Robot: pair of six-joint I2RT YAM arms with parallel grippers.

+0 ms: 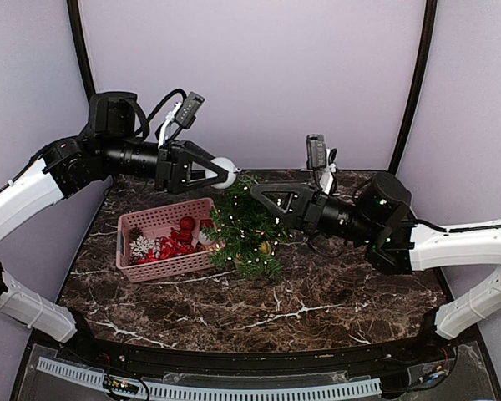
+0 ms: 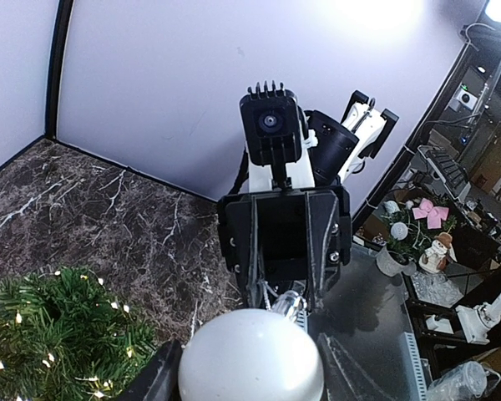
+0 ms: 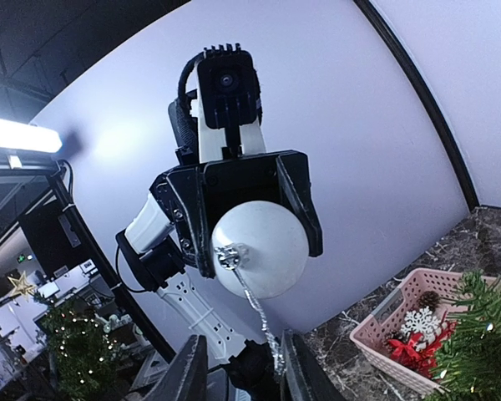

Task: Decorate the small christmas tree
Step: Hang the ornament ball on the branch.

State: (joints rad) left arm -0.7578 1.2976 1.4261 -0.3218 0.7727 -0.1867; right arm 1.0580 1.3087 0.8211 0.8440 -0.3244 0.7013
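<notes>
If the handover slips, the worst I foresee is a fall onto the hard, veined marble table [image 1: 317, 292], or a swipe at the small christmas tree [image 1: 244, 230], bushy and lit, standing beside the latticed pink basket [image 1: 163, 267]. My left gripper [image 1: 219, 174] clamps the smooth white bauble [image 3: 263, 246]. My right gripper [image 3: 242, 372] stands apart around its thin silver thread [image 3: 255, 305], which is easily missed.

The left claw [image 1: 220, 174] holds a white ball [image 1: 225, 171] just above the small christmas tree [image 1: 244, 230].
</notes>
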